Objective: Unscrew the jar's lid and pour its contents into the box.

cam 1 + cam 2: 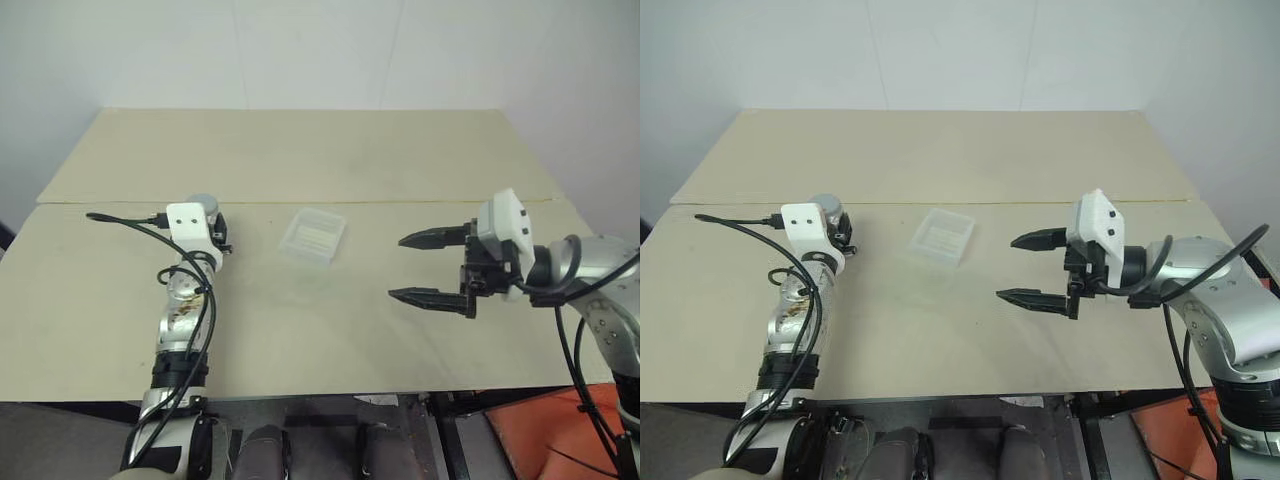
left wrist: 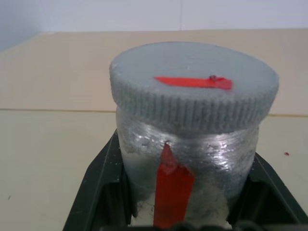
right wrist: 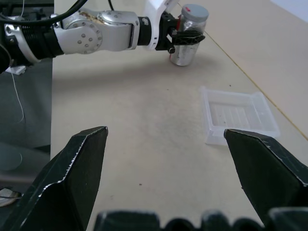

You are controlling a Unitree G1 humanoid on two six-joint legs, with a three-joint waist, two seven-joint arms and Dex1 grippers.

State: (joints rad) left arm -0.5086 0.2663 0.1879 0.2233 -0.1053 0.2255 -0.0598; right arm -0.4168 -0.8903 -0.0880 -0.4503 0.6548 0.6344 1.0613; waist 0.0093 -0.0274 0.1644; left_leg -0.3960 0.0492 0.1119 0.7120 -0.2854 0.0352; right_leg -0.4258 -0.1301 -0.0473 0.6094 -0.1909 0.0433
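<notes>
The left gripper [image 3: 185, 37] is clamped on the jar [image 3: 184, 48]: in the left wrist view a black finger [image 2: 98, 192] sits against each side of the glass wall, below the cap, with the red label strip facing the camera. The jar stands upright, its long axis vertical, base on or just above the table [image 1: 300, 330] (contact not resolvable). The lid [image 2: 194, 89] is on, grey and ribbed, red mark on top, and sits clear above the clamping fingers, so its rim is free all round. The right gripper [image 1: 432, 268] hangs over the table well apart from the jar, fingers spread wide, nothing between them. Seen along those fingers in the right wrist view, the jar lies far ahead, beyond the fingertips and slightly toward the side of one finger [image 3: 72, 178]; the box [image 3: 238, 115] lies nearer, toward the same finger, resting flat on the table between the two arms. Judgement: the key relation is lid against right fingers. The lid's axis runs vertical, while the right gripper points roughly sideways toward the left arm, so it would need to close the gap and bring its fingers around the lid rim. Contents not discernible through the glass.
</notes>
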